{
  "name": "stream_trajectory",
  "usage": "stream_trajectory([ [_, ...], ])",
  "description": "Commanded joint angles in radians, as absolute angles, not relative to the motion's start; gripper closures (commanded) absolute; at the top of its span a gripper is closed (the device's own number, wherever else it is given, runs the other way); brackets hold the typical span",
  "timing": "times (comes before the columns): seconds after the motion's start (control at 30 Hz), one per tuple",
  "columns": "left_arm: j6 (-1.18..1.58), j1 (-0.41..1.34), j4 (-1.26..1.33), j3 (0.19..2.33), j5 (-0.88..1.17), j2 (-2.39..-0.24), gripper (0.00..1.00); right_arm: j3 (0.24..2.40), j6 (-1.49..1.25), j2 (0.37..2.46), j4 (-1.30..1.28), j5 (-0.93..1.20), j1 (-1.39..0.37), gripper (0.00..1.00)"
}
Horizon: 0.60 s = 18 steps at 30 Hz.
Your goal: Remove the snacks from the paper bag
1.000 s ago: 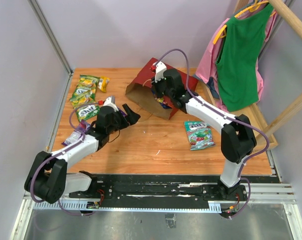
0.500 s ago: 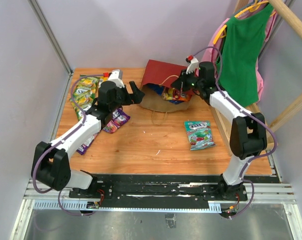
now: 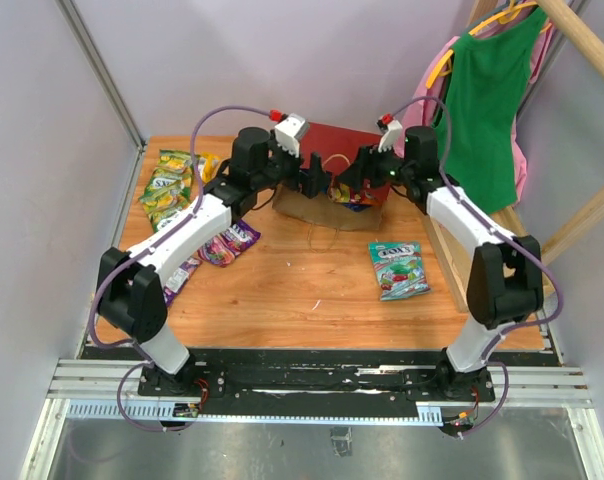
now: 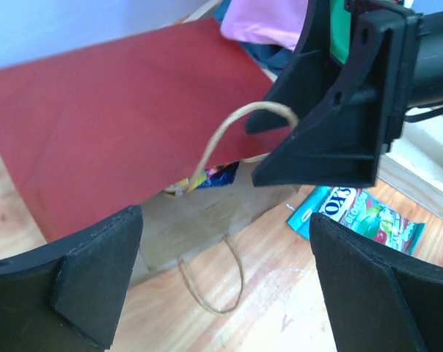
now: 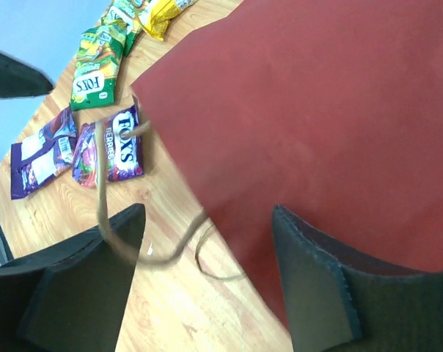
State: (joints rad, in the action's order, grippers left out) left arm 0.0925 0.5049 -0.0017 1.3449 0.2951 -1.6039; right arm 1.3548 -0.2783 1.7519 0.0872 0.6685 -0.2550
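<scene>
The red paper bag [image 3: 344, 140] lies at the back of the table, its brown mouth facing the front. A colourful snack [image 3: 348, 194] shows in the mouth, seen as well in the left wrist view [image 4: 207, 178]. My left gripper [image 3: 314, 182] hangs open just in front of the mouth, over a beige handle [image 4: 214, 286] lying on the wood. My right gripper [image 3: 354, 178] is open at the bag's right front, over its red side [image 5: 317, 110], and the other handle loop [image 5: 103, 183] stands beside its left finger, held by nothing. Green-yellow [image 3: 167, 185], purple [image 3: 230, 240] and teal-white [image 3: 397, 268] snacks lie out on the table.
A wooden rack [image 3: 487, 235] with a green garment [image 3: 477, 110] and pink clothes stands at the right edge, close behind my right arm. Grey walls close the left and back. The two grippers face each other a few centimetres apart.
My left arm swung from the left side across to the bag's mouth. My right gripper drew back from the mouth, turning the bag as it went, then opened its shut jaws.
</scene>
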Motion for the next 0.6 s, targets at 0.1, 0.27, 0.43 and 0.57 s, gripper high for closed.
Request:
stream_trajectory([
  [0.1, -0.115, 0.536, -0.101, 1.467, 0.344, -1.699, 0.03, 1.290, -0.247, 1.475, 0.001, 0.632, -0.218, 0.19],
  [0.27, -0.157, 0.536, -0.127, 1.532, 0.328, -1.744, 0.04, 1.237, -0.231, 1.307, -0.024, 0.578, -0.211, 0.06],
  [0.43, -0.170, 0.535, -0.145, 1.605, 0.369, -1.795, 0.06, 1.223, -0.247, 1.255, -0.079, 0.378, -0.208, 0.03],
  [0.57, -0.167, 0.535, -0.148, 1.658, 0.409, -1.829, 0.17, 1.218, -0.319, 1.287, -0.098, 0.268, -0.199, 0.06],
])
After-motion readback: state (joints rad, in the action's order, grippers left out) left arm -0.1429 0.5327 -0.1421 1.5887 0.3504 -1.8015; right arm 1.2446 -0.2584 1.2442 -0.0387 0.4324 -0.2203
